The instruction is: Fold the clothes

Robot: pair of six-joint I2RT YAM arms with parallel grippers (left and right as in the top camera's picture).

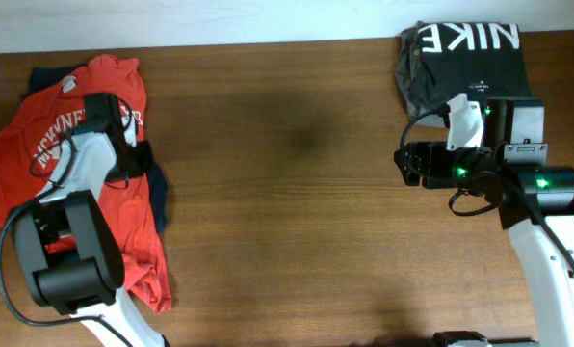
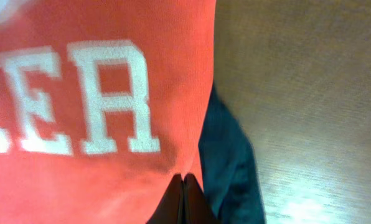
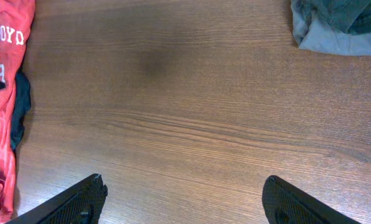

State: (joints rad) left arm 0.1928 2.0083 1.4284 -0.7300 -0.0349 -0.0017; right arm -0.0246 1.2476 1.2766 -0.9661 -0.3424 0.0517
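Note:
The orange-red T-shirt [image 1: 17, 183] lies crumpled at the table's left, white print up. It fills the left half or so of the left wrist view [image 2: 79, 62] and shows at the left edge of the right wrist view [image 3: 2, 81]. The dark navy garment [image 1: 159, 198] lies under it, and a strip pokes out along its right edge [image 2: 229, 162] [image 3: 20, 106]. My left gripper [image 1: 138, 156] [image 2: 184, 182] is shut, its tips pinching the T-shirt's right edge, where creases converge. My right gripper [image 1: 405, 164] [image 3: 184, 180] is open and empty over bare wood at the right.
A black shirt with white NIKE lettering [image 1: 470, 58] lies at the back right on a grey folded garment [image 1: 403, 72] [image 3: 335, 40], just behind the right arm. Brown wooden tabletop [image 1: 297, 212] spans the space between the two arms.

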